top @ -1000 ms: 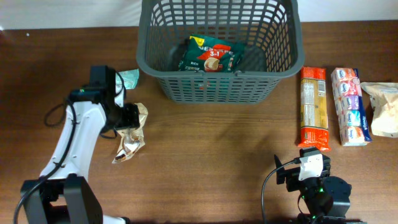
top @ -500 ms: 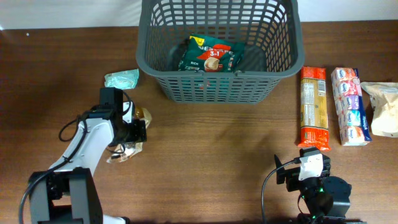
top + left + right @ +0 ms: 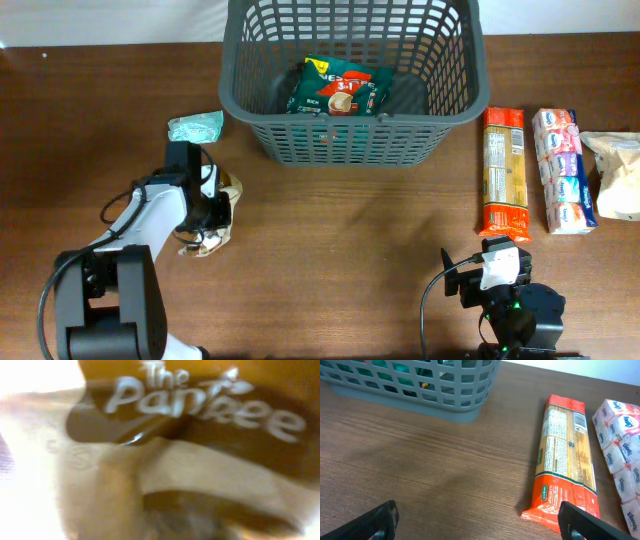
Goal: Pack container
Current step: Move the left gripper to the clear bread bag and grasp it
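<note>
The container, a dark grey lattice basket, stands at the back centre with a green coffee packet lying inside it. To its front left, my left gripper is down on a crumpled gold-and-brown snack packet on the table and has shut on it. That packet fills the left wrist view, hiding the fingers. My right gripper stands open low over bare wood at the front right, with nothing between its fingers.
A small teal packet lies left of the basket. Right of it lie a spaghetti pack, a pack of tissues and a beige bag. The spaghetti is just ahead of the right gripper.
My left arm came down and a little to the front onto the gold packet, and its jaws closed on it, bunching the packet. The right arm has not moved.
</note>
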Controlling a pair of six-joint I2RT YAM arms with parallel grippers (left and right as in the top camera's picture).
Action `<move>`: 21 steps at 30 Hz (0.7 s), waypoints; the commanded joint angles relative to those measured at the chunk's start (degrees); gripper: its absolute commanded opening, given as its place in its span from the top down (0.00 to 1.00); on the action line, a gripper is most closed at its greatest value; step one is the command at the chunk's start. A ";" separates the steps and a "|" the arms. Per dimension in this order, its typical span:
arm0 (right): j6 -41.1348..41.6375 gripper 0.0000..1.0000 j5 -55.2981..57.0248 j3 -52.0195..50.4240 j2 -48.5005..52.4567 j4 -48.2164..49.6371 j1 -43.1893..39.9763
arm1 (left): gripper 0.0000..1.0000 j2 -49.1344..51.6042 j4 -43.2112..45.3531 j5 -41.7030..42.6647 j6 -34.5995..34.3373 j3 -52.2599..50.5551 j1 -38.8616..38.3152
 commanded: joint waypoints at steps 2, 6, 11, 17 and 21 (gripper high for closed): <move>0.68 0.01 -0.31 -0.31 -0.37 -0.07 0.42 | 0.98 1.97 0.07 0.42 0.35 -0.92 -0.04; 0.68 0.01 -0.31 -0.31 -0.37 -0.07 0.42 | 0.98 1.38 -2.14 0.37 0.35 1.18 0.37; 0.68 0.01 -0.31 -0.31 -0.37 -0.07 0.42 | 0.98 -1.86 -8.48 0.37 0.35 9.14 2.47; 0.68 0.01 -0.31 -0.31 -0.37 -0.07 0.42 | 0.98 -6.56 -13.27 0.35 0.35 17.51 4.17; 0.68 0.01 -0.31 -0.31 -0.37 -0.07 0.42 | 0.98 -9.35 -14.80 0.13 0.37 21.62 4.55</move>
